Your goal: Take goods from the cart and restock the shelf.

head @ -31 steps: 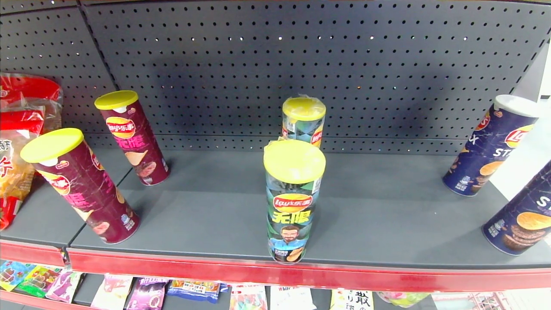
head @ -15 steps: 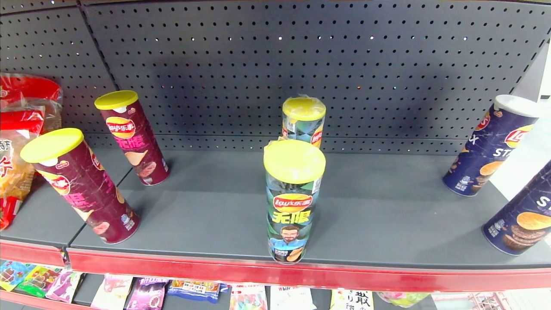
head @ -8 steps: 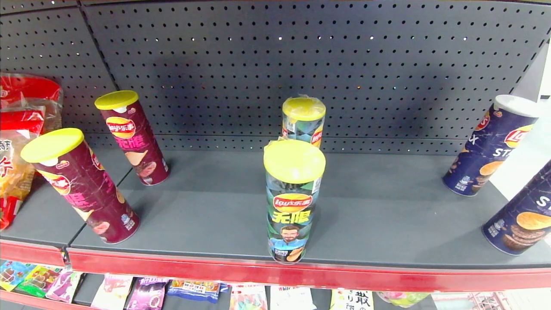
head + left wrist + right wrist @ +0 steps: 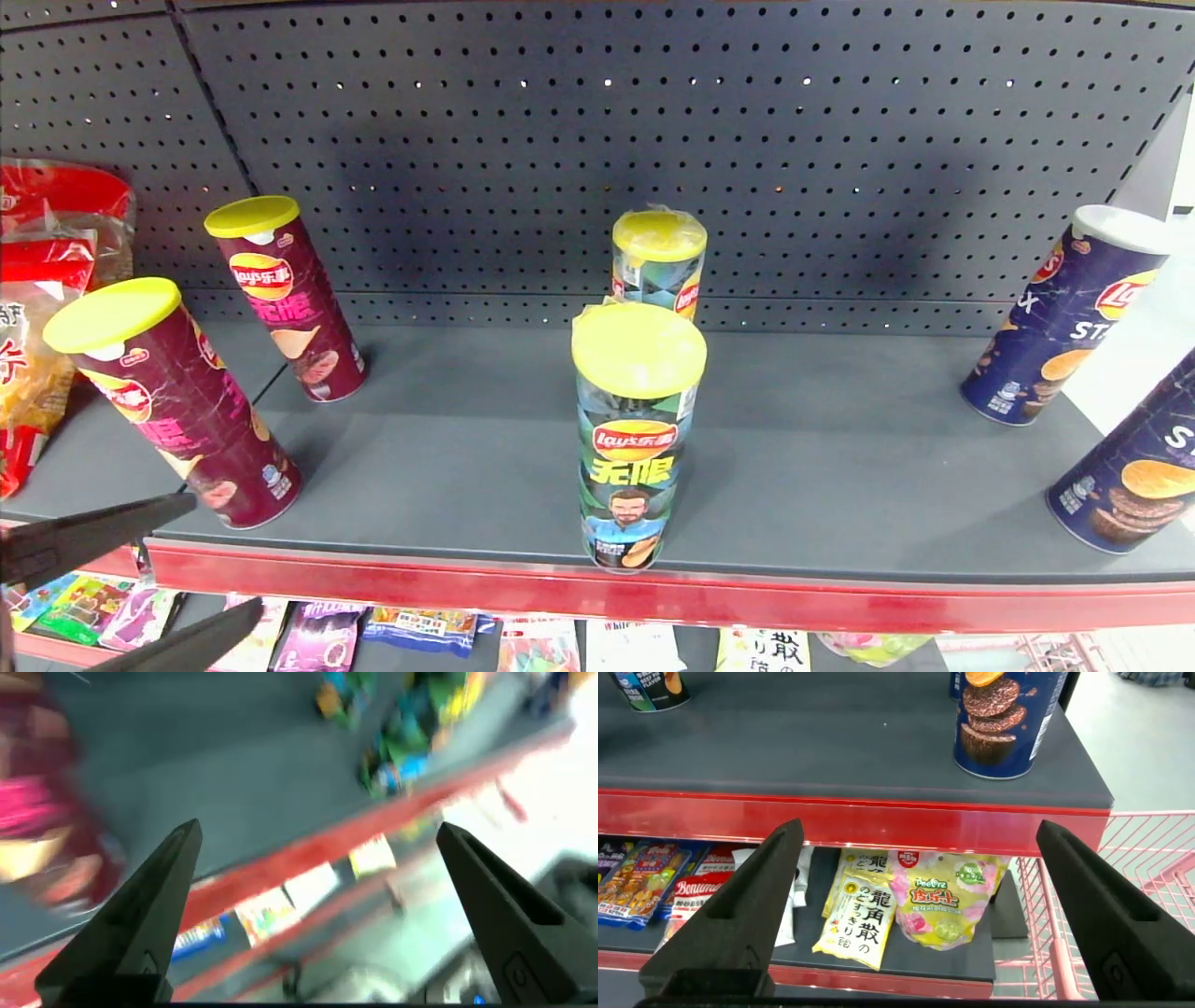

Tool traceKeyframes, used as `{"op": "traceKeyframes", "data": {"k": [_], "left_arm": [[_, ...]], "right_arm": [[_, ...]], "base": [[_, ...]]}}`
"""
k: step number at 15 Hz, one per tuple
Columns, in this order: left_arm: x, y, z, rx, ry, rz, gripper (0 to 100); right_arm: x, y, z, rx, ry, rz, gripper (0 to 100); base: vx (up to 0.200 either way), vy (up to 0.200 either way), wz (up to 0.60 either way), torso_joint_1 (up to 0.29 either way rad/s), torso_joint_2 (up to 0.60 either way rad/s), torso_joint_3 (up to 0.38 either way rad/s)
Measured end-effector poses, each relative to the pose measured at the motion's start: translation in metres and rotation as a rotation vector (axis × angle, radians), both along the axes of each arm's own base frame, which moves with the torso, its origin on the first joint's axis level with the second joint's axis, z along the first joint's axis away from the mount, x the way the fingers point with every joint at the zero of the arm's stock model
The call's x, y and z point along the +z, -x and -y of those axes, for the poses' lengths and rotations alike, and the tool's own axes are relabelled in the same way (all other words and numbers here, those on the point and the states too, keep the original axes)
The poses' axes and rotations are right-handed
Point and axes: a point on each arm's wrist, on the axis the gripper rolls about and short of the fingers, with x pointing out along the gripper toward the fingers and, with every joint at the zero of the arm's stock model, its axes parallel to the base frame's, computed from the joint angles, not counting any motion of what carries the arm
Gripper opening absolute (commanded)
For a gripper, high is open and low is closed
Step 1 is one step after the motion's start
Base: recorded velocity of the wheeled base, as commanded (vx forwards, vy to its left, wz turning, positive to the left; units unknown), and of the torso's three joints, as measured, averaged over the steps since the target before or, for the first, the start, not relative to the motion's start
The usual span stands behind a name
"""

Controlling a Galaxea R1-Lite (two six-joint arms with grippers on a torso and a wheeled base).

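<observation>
Chip cans (image 4: 639, 429): six standing on the shelf (image 4: 448, 467); purple pair near left edge, green pair centre, blue pair at right edge.
Left gripper (image 4: 224, 553): at the front-left corner, jaws wide apart, empty.
Right gripper (image 4: 920, 826): before the front-right corner, jaws wide apart, empty.

On the grey shelf (image 4: 467, 467) stand upright two maroon chip cans (image 4: 177, 401) at the left, two green chip cans (image 4: 638, 429) in the middle, and two blue chip cans (image 4: 1064, 317) at the right.
</observation>
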Motion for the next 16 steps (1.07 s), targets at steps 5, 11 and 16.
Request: {"op": "traceKeyframes", "data": {"k": [5,11,16], "left_arm": [[-0.002,-0.071,0.029,-0.119,-0.127,-0.098,100],[-0.018,-0.130,0.085,-0.281,-0.189,-0.188,100],[-0.037,-0.149,0.106,-0.339,-0.243,-0.228,100]], "right_arm": [[0.000,0.000,0.000,0.000,0.000,0.000,100],[0.000,0.000,0.000,0.000,0.000,0.000,100],[0.000,0.000,0.000,0.000,0.000,0.000,100]], "base": [[0.000,0.000,0.00,0.000,0.00,0.000],[0.000,0.000,0.00,0.000,0.00,0.000],[0.000,0.000,0.00,0.000,0.00,0.000]]}}
